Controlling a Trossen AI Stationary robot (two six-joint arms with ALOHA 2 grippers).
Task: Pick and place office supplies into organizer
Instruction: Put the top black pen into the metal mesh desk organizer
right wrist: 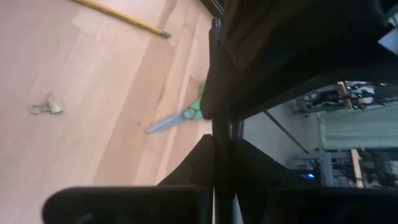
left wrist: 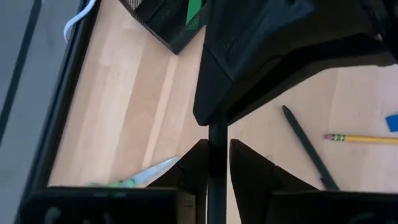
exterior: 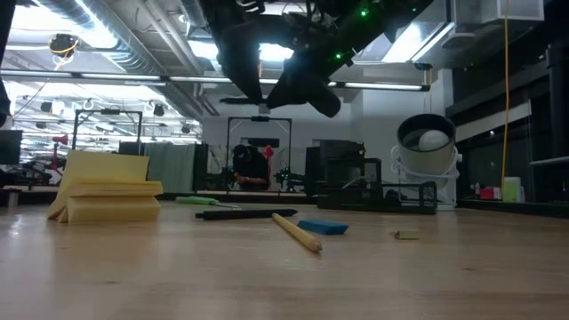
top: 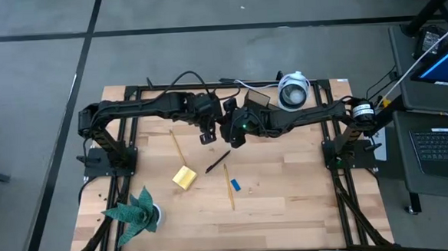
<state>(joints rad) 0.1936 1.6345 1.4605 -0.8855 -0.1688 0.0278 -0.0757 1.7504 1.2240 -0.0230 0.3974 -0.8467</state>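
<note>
Near the middle of the surface (top: 290,206), the yellow sticky-note pad (top: 184,177) is probably light and soft-cornered, so a pinch across its short sides should suit it. Just right of it lie a pencil (top: 229,187) and the small blue block (top: 235,185). Both look stiff and light, and the pencil may roll, so a hold at mid-length seems best. Slightly farther in, the black pen (top: 217,161) is slim and probably smooth, so I would grip it across the barrel near its middle. A second pencil (top: 177,146) lies to its left.

Beyond these, both arms meet over the middle. The left tool (top: 207,132) and the right tool (top: 236,134) each appear closed on the same thin, dark object. The pen lies just in front of them. The green-handled scissors (right wrist: 177,118) lie flat on the wood near both tools. They are rigid and heavier, and their closed blades would be the safest place to hold them.

The organizer (top: 256,98) sits behind the right tool at the far edge.
</note>
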